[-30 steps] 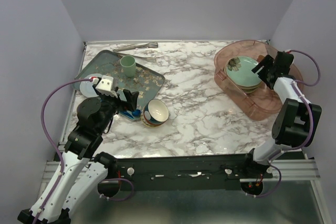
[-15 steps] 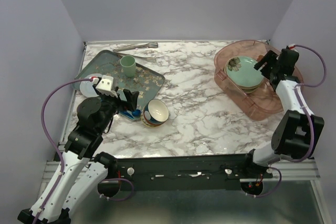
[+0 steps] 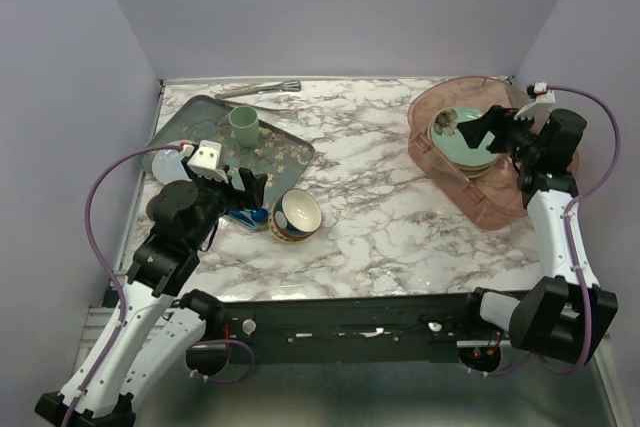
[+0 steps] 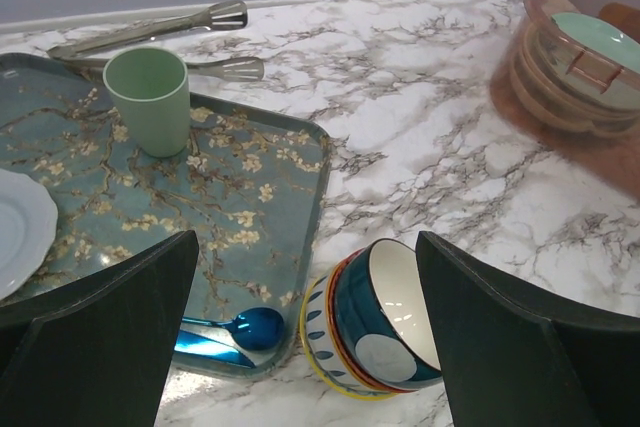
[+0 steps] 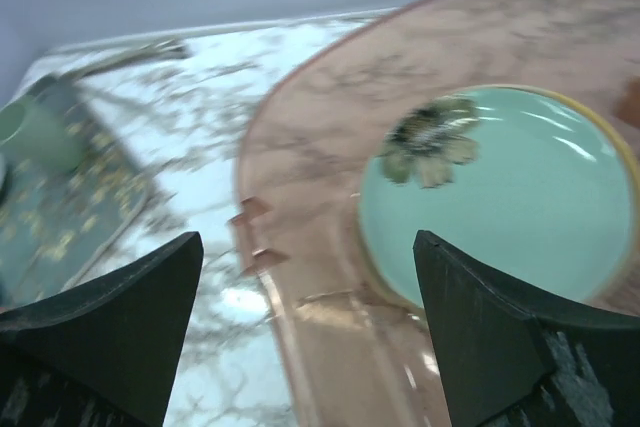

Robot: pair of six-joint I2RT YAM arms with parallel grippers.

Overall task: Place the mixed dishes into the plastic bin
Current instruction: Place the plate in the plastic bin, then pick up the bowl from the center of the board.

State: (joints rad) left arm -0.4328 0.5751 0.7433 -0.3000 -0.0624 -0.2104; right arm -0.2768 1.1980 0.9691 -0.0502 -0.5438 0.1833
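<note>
Plates lie stacked in the plastic bin point(image 3: 424, 152), with the mint green plate point(image 3: 455, 137) on top. The right tool point(image 3: 480, 127) hangs over them, wide and holding nothing. I think the bowl point(image 4: 375, 317) is next. It lies tipped on the bench point(image 3: 370, 207), just beside the green tray point(image 4: 250, 197). The left tool point(image 3: 250, 187) is near it, wide and holding nothing. It needs to go down and pinch the bowl's rim. I see no words to read.

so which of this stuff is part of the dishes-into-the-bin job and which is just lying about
For the job:
plastic bin
mint green plate, already in the bin
patterned bowl, on the table beside the tray

Lying about:
floral tray
green cup, standing on the tray
tongs
blue spoon
</note>
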